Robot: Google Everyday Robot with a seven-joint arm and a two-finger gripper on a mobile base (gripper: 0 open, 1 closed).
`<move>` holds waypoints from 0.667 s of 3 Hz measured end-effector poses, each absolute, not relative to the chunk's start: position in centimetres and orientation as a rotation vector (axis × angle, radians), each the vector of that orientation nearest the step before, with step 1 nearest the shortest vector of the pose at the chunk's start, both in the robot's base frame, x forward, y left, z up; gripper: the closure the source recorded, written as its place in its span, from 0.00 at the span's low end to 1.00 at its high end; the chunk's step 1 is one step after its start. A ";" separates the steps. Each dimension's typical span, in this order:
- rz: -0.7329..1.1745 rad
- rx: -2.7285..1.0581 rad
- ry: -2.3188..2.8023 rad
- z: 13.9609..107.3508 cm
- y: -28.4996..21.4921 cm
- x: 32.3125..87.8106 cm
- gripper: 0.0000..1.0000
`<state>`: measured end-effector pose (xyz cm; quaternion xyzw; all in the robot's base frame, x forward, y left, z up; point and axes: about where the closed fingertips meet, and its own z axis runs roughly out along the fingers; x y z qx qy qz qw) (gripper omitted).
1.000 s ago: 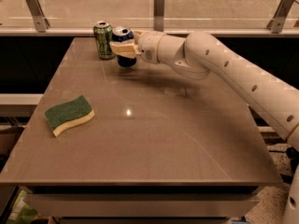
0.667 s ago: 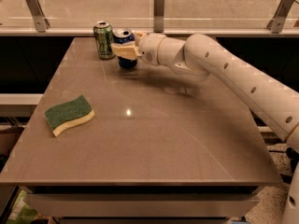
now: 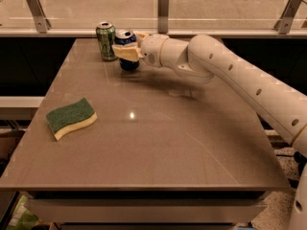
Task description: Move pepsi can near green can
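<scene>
The pepsi can (image 3: 128,38) is dark blue with a silver top and stands at the far left of the table, just right of the green can (image 3: 106,41). The two cans are a small gap apart. The green can stands upright near the table's far edge. My gripper (image 3: 126,52) reaches in from the right and its pale fingers (image 3: 123,52) are opening around the pepsi can's middle, covering most of the can's side. The can's base rests on or just above the table.
A green-and-yellow sponge (image 3: 71,117) lies at the left of the brown table (image 3: 158,143). My white arm (image 3: 240,80) stretches across the table's right rear. A railing with metal posts (image 3: 163,4) runs behind the table.
</scene>
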<state>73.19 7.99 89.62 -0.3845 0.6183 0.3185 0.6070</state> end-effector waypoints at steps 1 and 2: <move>0.740 -0.891 1.427 89.6 8.3 73.1 0.36; 0.743 -0.894 1.426 89.7 8.6 73.0 0.12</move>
